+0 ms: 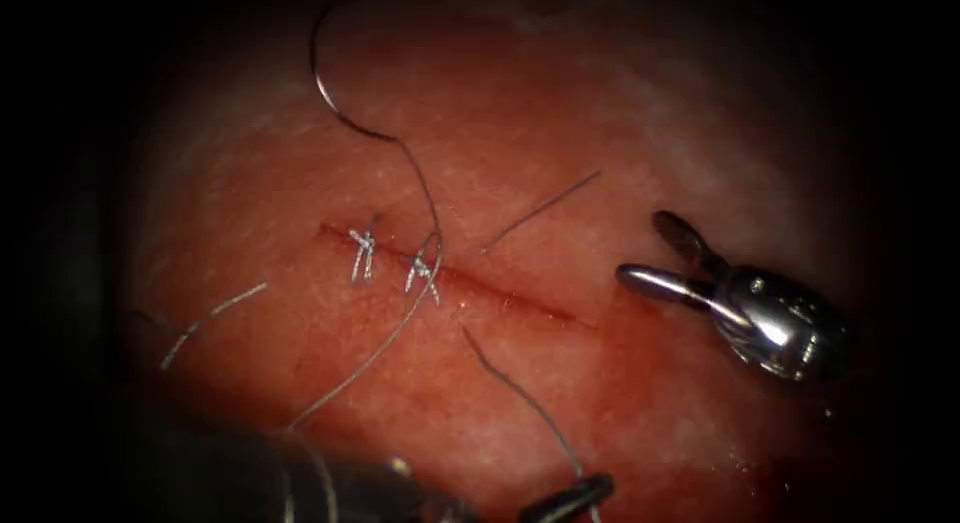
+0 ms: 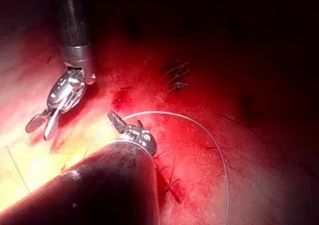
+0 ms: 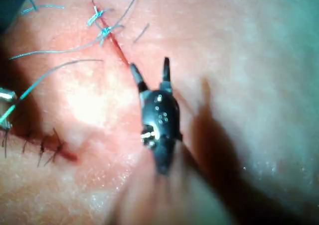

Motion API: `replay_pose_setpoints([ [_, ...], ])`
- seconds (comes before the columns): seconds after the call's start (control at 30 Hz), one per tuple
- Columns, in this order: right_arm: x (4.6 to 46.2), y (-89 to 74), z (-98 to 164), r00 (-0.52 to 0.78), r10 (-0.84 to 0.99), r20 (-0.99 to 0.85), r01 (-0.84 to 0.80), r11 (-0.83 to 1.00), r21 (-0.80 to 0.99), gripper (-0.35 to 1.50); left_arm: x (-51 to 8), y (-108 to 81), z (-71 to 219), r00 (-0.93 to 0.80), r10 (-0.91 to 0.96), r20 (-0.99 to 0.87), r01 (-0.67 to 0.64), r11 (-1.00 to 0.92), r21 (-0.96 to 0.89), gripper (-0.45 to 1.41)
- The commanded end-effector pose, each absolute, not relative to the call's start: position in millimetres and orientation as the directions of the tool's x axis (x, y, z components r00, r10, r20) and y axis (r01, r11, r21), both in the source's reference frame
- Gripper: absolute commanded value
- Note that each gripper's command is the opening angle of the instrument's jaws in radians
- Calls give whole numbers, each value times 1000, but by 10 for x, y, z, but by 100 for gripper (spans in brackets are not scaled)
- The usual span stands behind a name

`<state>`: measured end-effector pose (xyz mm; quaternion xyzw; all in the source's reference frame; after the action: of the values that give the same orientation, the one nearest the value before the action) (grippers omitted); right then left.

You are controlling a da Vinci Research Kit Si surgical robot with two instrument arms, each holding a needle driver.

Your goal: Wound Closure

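Observation:
The cut (image 1: 500,293) runs across the tissue (image 1: 600,113), with two tied stitches (image 1: 390,263) near its left end. My right tool (image 1: 645,249) hovers past the cut's right end, jaws open and holding nothing; it is also in its own view (image 3: 150,65). My left tool (image 1: 575,495) comes in at the near edge, jaws shut on a thread (image 1: 520,393) that rises to the tissue just below the cut. A thin curved arc (image 1: 320,88), which may be the needle, lies free on the tissue above the cut's left end, trailing thread to the second stitch.
A short thread end (image 1: 545,208) lies above the cut, and a loose strand (image 1: 215,318) lies to the left. Another long strand (image 1: 360,368) runs from the second stitch toward the left shaft (image 1: 300,478). An older stitched cut (image 3: 40,145) lies nearby.

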<state>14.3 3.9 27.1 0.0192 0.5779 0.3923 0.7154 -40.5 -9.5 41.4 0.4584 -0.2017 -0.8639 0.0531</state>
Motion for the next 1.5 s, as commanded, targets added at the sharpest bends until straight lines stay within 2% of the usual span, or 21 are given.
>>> replay_pose_setpoints([
  [0.03,150,26,276,24,588,-809,-537,690,485,148,-410,-108,420,-575,-278,-770,-88,-914,395,41],
  [0.1,150,26,277,24,587,-809,-537,690,485,148,-412,-108,422,-578,-294,-761,-78,-909,410,37],
  [0.17,151,25,277,24,587,-809,-537,690,485,148,-413,-108,426,-579,-301,-758,-75,-906,417,22],
  [0.23,152,24,277,24,587,-810,-538,690,484,148,-414,-108,430,-583,-323,-746,-61,-898,437,-45],
  [0.4,149,15,273,40,590,-806,-505,708,493,145,-399,-96,439,-549,-410,-728,3,-872,489,-45],
  [0.53,149,4,264,96,594,-799,-360,769,529,141,-384,-82,442,-529,-424,-735,20,-872,489,-45],
  [0.7,168,-13,246,192,418,-888,-186,904,385,138,-371,-69,453,-509,-437,-742,84,-883,462,-45],
  [0.83,197,-14,226,217,178,-960,-77,983,165,129,-371,-67,461,-454,-456,-766,148,-886,439,-45],
  [0.97,228,-17,210,200,-31,-979,-5,999,-33,128,-369,-66,463,-411,-468,-782,184,-883,432,-45],
  [1.07,249,-17,202,176,-120,-977,46,992,-114,118,-367,-66,463,-391,-471,-791,210,-882,421,-45],
  [1.3,273,-16,198,90,-266,-960,117,960,-255,104,-364,-67,462,-377,-471,-798,224,-882,415,-45],
  [1.5,273,-18,197,71,-299,-952,131,949,-288,106,-364,-67,462,-376,-473,-797,228,-881,415,-45],
])
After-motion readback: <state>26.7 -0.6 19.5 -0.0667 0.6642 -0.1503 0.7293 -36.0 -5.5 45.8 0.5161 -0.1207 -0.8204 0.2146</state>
